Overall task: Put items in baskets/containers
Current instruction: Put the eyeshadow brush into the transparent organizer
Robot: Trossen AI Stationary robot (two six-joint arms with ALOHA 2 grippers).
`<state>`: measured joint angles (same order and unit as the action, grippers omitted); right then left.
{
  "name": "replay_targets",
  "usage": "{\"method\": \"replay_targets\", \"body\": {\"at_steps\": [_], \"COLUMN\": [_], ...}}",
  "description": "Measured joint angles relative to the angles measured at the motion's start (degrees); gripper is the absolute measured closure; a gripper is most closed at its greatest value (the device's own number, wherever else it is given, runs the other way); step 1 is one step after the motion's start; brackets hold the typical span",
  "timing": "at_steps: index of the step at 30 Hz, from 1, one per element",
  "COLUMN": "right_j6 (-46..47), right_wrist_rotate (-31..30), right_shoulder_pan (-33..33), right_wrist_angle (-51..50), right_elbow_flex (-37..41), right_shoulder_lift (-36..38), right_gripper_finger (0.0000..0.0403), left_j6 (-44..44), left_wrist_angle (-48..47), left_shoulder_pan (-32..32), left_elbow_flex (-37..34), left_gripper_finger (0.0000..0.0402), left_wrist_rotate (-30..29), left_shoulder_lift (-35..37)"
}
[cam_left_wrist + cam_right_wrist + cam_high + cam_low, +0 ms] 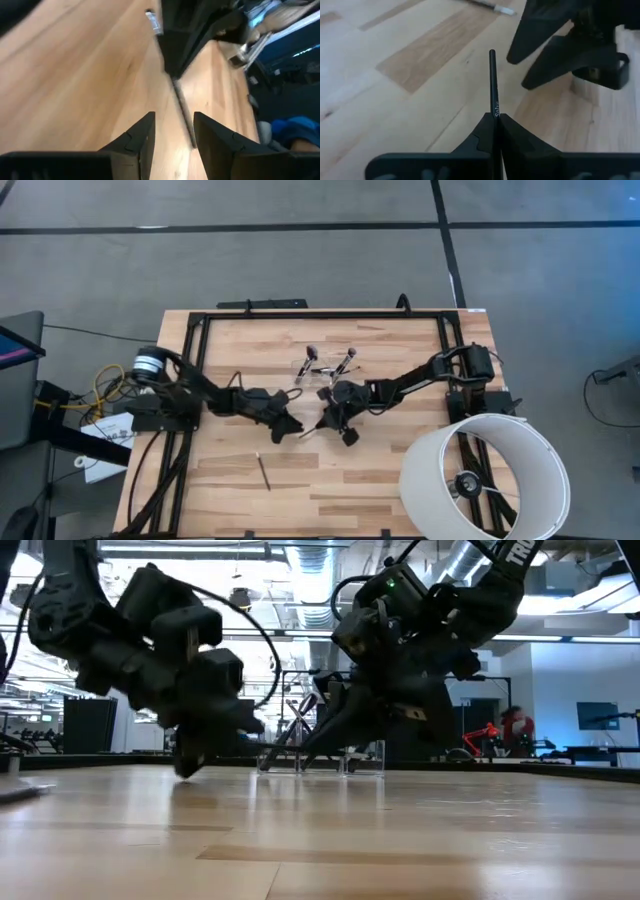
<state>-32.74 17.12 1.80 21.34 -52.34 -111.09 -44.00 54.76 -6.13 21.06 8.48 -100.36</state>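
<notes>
My right gripper [330, 420] [494, 119] is near the table's middle, shut on a thin dark makeup brush [310, 431]. My left gripper [292, 426] [174, 120] faces it, open. Its fingers stand just short of that brush's free end [184, 112], and I see no touch. The clear plastic cup [312, 370] stands behind both grippers, with brushes [349, 356] leaning out over its rim. Another brush [264, 470] lies flat on the wood nearer the near edge. In the low view the left gripper [190, 762] hangs just above the table. My right gripper pinches the brush's dark handle [494, 106] between its two fingers. The fingers lie along the handle, which sticks straight out past their tips toward the left gripper, low over the wood. Whether its far end [491, 52] touches the table does not show.
A large white lamp shade [485, 470] stands at the table's near right corner. A black frame [320, 315] runs along the far and side edges. Cables and papers [105, 425] lie beside the left arm's base. Bare wood lies between the loose brush and the shade.
</notes>
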Motion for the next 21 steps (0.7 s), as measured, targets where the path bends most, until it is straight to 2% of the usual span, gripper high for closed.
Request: {"method": "replay_targets", "body": {"at_steps": [4,21], "right_j6": [-0.8,-3.7], "right_wrist_rotate": [-3.9,-6.2], "right_shoulder_pan": [0.1,0.1], "right_wrist_angle": [0.9,1.8], "right_elbow_flex": [-0.3,-0.3], "right_shoulder_lift": [0.0,0.1], "right_gripper_finger": [0.0399,0.0398], "left_j6": [-1.3,-3.1], "left_wrist_angle": [1.0,-0.4], "left_shoulder_pan": [0.1,0.5], "left_elbow_flex": [1.7,2.9], "left_gripper_finger": [0.027,0.0273], "left_wrist_rotate": [2.1,3.7], "left_shoulder_lift": [-1.9,-1.8]}}
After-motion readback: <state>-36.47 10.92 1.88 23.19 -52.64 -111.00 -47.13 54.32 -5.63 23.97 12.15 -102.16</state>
